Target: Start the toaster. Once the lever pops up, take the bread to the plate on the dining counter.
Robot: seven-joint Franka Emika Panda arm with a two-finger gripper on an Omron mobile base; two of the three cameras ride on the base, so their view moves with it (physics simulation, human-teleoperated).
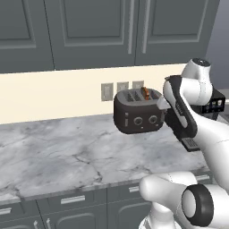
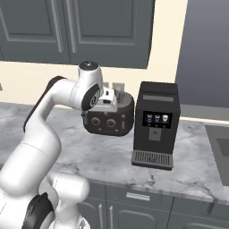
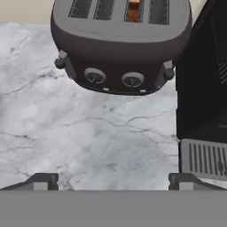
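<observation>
Toaster (image 1: 137, 111) is the landmark: a squat black four-slot unit standing on the grey-veined marble worktop (image 1: 58, 152), its back near the cream wall below the dark cabinets (image 1: 89, 31). In the hand view the toaster (image 3: 120, 44) shows two round knobs (image 3: 95, 76) across its front face, and a lever tab (image 3: 167, 73) juts from the right end of that face, with a matching tab at the left end. Whether either tab is pressed down cannot be told.

One slice of bread (image 3: 133, 9) sits in the third slot from the left, its orange-brown top edge just showing above the slot rim; in the left base view the bread (image 1: 146, 92) stands upright in the same slot.

Just beside the toaster, on its right in the right base view, stands a taller boxy black appliance (image 2: 156, 123) with small lit buttons and a ribbed tray at its foot.

The gripper (image 3: 113, 179) hangs in front of the toaster and above the bare worktop, well short of the front face. Its two dark fingertips (image 3: 43, 181) stand wide apart with nothing between them. In the left base view the white arm (image 1: 197, 116) reaches in beside the toaster's right end.
</observation>
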